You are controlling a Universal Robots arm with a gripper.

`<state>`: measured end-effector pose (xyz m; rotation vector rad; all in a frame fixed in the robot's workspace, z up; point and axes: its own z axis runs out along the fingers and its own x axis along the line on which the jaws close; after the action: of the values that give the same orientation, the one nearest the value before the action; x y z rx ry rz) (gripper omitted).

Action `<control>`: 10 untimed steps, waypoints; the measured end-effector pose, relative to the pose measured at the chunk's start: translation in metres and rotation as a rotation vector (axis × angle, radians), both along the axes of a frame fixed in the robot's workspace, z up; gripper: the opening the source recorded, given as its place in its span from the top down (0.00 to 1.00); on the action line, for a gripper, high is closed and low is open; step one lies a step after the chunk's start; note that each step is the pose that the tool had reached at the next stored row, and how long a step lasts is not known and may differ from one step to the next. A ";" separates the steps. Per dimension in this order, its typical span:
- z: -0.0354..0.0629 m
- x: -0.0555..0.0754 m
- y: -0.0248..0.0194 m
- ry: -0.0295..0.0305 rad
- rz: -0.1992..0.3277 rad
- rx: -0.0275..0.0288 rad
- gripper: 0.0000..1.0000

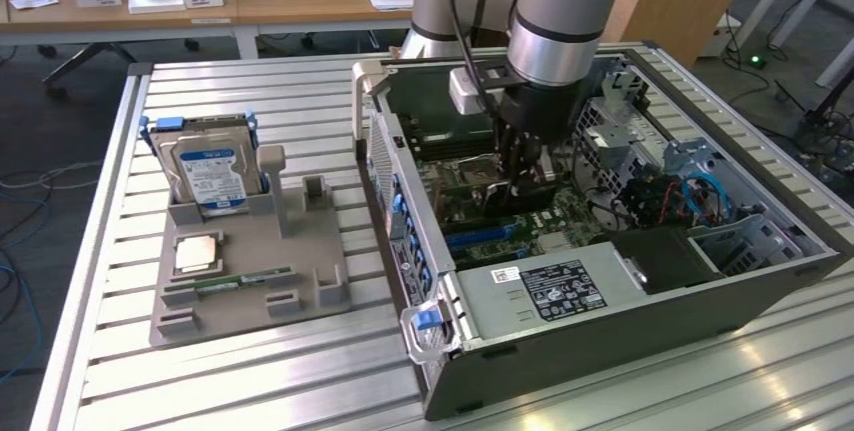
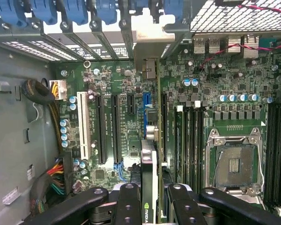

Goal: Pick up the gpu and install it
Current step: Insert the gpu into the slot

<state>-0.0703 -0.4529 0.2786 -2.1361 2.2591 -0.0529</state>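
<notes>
Gripper (image 2: 152, 202) clasps gpu (image 2: 149, 164), edge-on — seating hidden

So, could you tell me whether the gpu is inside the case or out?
Inside: the gripper holds the gpu on edge over the motherboard.

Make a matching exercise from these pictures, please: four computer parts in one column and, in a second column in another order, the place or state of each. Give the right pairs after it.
Column 1
1. gpu
2. hard drive
3. memory stick
4. CPU socket

Column 2
A. stands on its long edge in the gray holder
B. empty, on the motherboard
C. clamped in the gripper inside the computer case
D. stands on end in the gray holder

Pairs: 1-C, 2-D, 3-A, 4-B
</notes>
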 end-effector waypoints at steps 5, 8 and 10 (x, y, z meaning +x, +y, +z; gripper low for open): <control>0.0001 -0.002 -0.0012 -0.0010 0.000 -0.0001 0.73; 0.0000 -0.002 -0.0032 -0.0010 0.000 0.0000 0.73; 0.0000 -0.002 -0.0032 -0.0012 0.000 0.0001 0.73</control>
<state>-0.0728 -0.4561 0.2786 -2.1353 2.2586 -0.0541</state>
